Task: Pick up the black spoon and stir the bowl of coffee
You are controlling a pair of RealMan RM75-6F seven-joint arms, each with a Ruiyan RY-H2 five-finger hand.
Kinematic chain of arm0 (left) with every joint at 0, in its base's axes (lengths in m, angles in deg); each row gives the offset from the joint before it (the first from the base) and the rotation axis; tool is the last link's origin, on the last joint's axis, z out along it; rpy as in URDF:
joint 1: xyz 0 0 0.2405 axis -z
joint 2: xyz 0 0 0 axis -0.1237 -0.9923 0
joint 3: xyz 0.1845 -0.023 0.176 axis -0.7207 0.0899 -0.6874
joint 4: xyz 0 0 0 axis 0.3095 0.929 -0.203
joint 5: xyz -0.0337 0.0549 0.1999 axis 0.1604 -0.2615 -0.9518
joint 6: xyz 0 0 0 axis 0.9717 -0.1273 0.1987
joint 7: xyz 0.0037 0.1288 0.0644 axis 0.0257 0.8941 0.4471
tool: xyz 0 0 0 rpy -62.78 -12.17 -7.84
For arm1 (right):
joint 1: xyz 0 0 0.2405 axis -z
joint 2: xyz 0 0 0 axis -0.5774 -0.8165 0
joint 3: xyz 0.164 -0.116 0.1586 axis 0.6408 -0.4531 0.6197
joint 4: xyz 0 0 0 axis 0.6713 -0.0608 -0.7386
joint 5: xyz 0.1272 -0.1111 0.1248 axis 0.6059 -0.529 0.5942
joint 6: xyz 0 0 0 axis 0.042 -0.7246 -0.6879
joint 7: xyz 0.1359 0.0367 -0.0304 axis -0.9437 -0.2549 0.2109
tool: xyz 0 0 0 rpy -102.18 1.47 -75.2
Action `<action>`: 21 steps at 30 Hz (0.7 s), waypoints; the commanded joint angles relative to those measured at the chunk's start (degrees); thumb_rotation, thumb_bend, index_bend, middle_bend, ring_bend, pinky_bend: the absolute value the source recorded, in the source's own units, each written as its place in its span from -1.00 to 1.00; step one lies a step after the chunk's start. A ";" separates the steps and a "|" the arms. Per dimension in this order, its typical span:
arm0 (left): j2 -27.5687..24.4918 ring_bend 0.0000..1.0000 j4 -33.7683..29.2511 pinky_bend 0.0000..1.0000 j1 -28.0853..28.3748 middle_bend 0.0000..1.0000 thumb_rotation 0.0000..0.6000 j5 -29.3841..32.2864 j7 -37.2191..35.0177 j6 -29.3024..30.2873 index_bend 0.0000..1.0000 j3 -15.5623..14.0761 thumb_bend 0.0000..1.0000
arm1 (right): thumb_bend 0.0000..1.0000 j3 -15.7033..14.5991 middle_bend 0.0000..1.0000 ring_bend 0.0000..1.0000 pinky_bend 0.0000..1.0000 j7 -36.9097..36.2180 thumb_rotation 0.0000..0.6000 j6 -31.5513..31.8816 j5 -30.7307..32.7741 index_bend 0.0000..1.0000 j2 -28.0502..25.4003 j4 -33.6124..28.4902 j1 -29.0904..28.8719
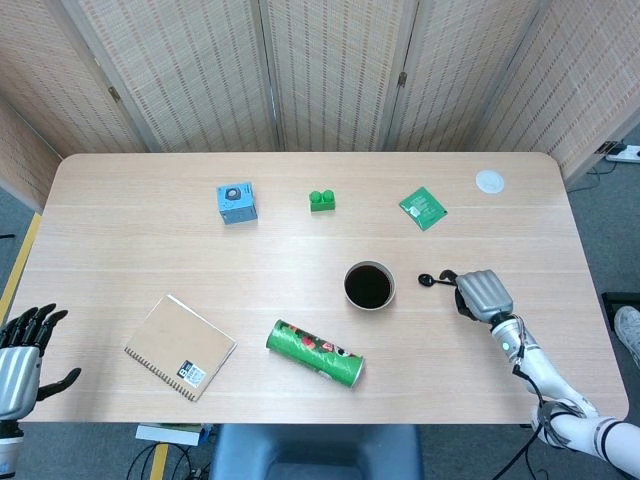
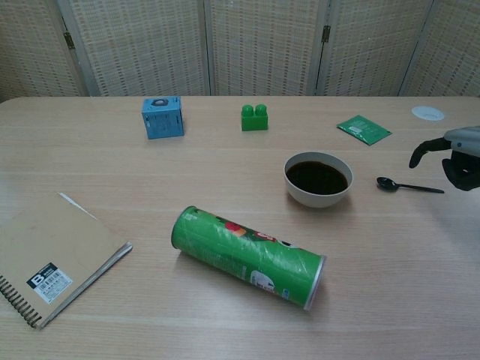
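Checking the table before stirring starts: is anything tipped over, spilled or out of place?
Only the green chip can looks odd: it lies on its side near the front edge. The bowl of coffee stands upright with no spill visible around it.
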 commanded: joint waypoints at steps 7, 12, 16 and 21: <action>0.07 -0.76 0.12 -0.65 -0.09 -0.69 1.00 -0.09 -0.10 -0.07 -0.60 0.00 -0.61 | 0.93 -0.11 0.94 1.00 1.00 0.52 1.00 -3.33 2.40 -0.46 4.29 5.32 -2.98; -0.02 -0.76 0.04 -0.65 -0.20 -0.69 1.00 -0.04 -0.15 0.03 -0.60 0.06 -0.61 | 0.93 -0.27 0.94 1.00 1.00 0.61 1.00 -4.24 2.88 -0.46 5.74 6.85 -4.11; -0.14 -0.76 0.01 -0.65 -0.42 -0.69 1.00 0.07 -0.14 0.14 -0.60 0.02 -0.61 | 0.93 -0.51 0.95 1.00 1.00 0.65 1.00 -5.01 3.16 -0.46 6.55 8.04 -4.88; -0.27 -0.76 -0.12 -0.65 -0.61 -0.69 1.00 0.17 -0.13 0.17 -0.60 -0.02 -0.61 | 0.93 -0.75 0.95 1.00 1.00 0.43 1.00 -5.51 3.36 -0.46 7.33 9.19 -5.59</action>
